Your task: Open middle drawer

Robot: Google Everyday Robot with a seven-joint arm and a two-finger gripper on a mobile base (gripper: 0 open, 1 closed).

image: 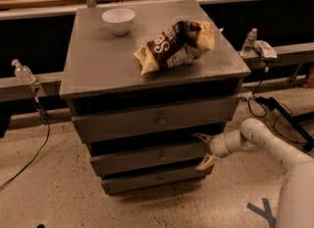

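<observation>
The grey cabinet (pixel 98 70) has three drawer fronts stacked under its top. The middle drawer (pixel 142 159) is the wide, shallow front with a small round knob (pixel 162 156) at its centre. My gripper (pixel 203 149) is at the right end of that front, on the white arm (pixel 255 136) that reaches in from the right. Its fingers are open. One tan fingertip (pixel 200 136) is at the drawer front's upper edge and the other is at its lower edge. Whether they touch the front I cannot tell.
A white bowl (pixel 118 20) and a crumpled chip bag (pixel 174 45) lie on the cabinet top. The top drawer (pixel 147 121) and bottom drawer (pixel 147 180) sit above and below. Bottles (pixel 248 41) and cables (pixel 265 106) are at the sides. Blue tape (pixel 262 210) marks the floor.
</observation>
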